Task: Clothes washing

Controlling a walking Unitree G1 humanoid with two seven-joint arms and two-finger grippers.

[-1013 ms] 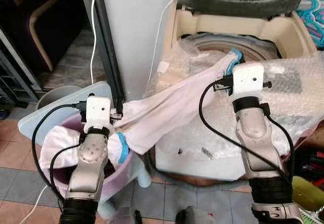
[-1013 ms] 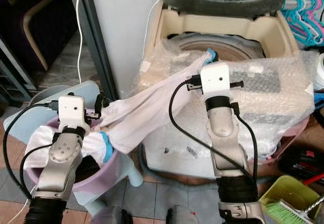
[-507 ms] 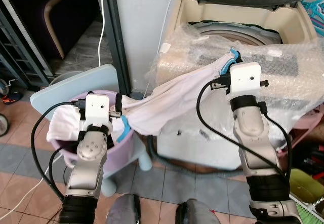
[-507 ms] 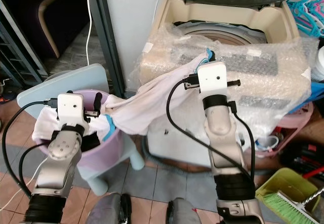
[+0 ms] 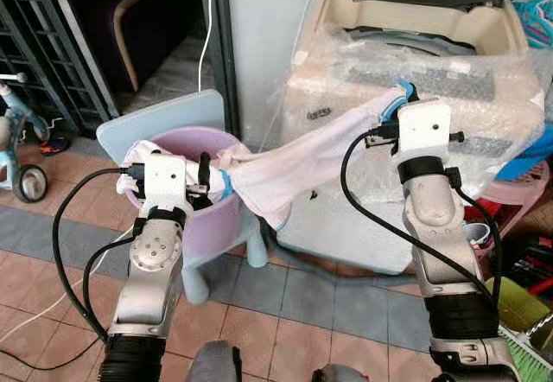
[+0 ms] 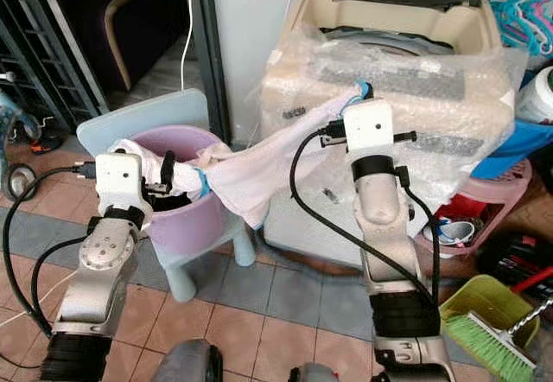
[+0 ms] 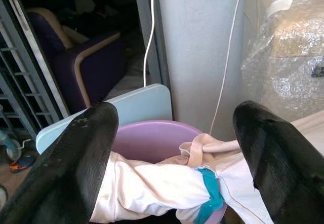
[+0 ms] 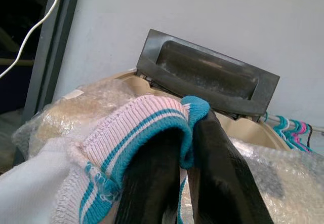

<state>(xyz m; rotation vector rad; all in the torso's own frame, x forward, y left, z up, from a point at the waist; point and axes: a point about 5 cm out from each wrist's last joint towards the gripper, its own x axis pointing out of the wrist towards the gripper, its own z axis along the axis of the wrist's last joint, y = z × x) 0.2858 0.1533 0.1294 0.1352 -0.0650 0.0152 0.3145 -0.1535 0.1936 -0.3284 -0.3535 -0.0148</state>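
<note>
- My right tool pinches the ribbed teal-and-pink cuff of a white shirt, held just above the bubble-wrapped washer.
- The shirt hangs stretched between washer and lilac bucket; its far end is draped over the bucket rim.
- My left tool hovers over the bucket with fingers spread wide, gripping nothing; the cloth lies between them.
- Progress, as I judge it: one shirt is halfway across, not yet in the drum, whose lid stands open.
- More laundry seems to sit in the bucket, though I cannot tell how much.
- Left to do: carry this shirt over the rim, release it, return for the rest.
</note>
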